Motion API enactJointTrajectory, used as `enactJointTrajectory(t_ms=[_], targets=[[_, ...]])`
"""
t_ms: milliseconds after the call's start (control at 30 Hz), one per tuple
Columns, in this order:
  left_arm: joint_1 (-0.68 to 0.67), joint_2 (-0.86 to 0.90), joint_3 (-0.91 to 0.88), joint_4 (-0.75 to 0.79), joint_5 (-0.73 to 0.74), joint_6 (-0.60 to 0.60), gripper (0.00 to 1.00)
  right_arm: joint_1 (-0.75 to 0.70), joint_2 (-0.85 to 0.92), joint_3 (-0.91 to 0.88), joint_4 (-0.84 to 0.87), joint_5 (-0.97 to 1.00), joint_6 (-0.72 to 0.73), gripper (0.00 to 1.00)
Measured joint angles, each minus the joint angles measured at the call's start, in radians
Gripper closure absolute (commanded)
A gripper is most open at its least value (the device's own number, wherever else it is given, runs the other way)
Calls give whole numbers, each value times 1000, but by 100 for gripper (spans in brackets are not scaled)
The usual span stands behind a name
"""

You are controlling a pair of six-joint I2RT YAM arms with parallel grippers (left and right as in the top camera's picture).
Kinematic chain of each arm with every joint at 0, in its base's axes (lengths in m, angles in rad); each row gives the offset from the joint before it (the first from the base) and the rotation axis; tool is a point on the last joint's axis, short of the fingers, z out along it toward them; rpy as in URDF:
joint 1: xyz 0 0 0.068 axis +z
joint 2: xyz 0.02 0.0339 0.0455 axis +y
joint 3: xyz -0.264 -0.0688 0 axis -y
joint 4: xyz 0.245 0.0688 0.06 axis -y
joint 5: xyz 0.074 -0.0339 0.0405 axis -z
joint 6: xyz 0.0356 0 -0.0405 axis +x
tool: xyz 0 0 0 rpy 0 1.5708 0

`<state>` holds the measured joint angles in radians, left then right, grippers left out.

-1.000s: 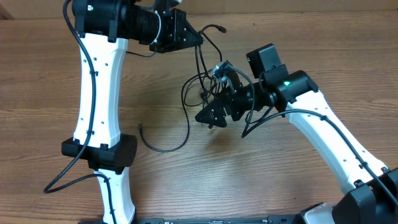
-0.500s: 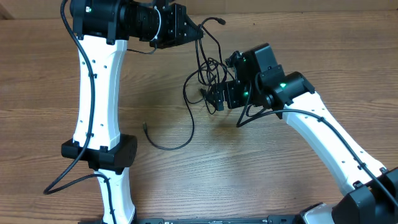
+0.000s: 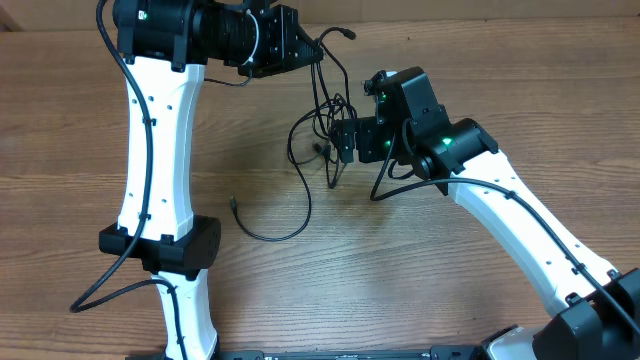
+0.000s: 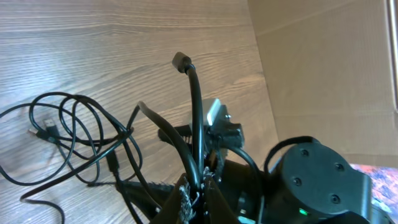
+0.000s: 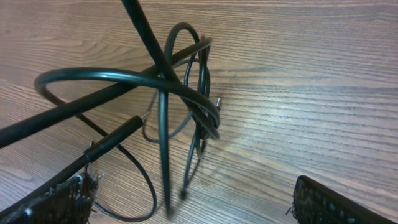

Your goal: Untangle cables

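Thin black cables (image 3: 304, 196) hang in a tangle from my left gripper (image 3: 318, 54), which is raised at the back of the table and shut on a strand. One plug end (image 3: 348, 33) sticks out past it. In the left wrist view the fingers (image 4: 184, 198) pinch a cable (image 4: 196, 118) that rises to a plug (image 4: 181, 61), with loops (image 4: 62, 134) hanging above the wood. My right gripper (image 3: 346, 126) stands open right beside the tangle. In its wrist view the crossed cables (image 5: 166, 106) hang between its wide-apart fingers (image 5: 62, 200), touching neither.
One loose cable end (image 3: 232, 203) trails across the wooden table (image 3: 450, 290) toward the left arm's white column (image 3: 160, 140). A cardboard wall (image 4: 323, 62) stands behind the table's back edge.
My right gripper has swung toward the back of the table, turning in against the hanging tangle. The cables have shifted slightly with it. The left gripper keeps its grip and has barely moved.
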<state>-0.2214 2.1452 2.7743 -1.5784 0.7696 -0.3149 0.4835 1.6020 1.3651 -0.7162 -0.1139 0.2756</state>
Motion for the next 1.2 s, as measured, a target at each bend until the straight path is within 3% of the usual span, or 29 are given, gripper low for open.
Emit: enactJointTrajectory(t_ms=[100,133,333,533,733,967,1200], targets=[[-8,0,0,1,15,-1,96,0,14,0,4,-2,18,82],[-8,0,0,1,19,-1,96,0,25,0,4,-2,20,96],[-8,0,0,0,11,4,96,-1,64,0,-14,5,34,96],[10,0,1,-50,-195,8,96,-25,30,11,-145,123,34,96],[84,0,2,-95,-384,6,96,-119,-146,89,-232,309,35,96],[183,0,2,-105,-497,2,96,-322,-405,164,-260,409,22,97],[262,0,2,-110,-612,2,96,-468,-551,238,-264,513,-38,96]])
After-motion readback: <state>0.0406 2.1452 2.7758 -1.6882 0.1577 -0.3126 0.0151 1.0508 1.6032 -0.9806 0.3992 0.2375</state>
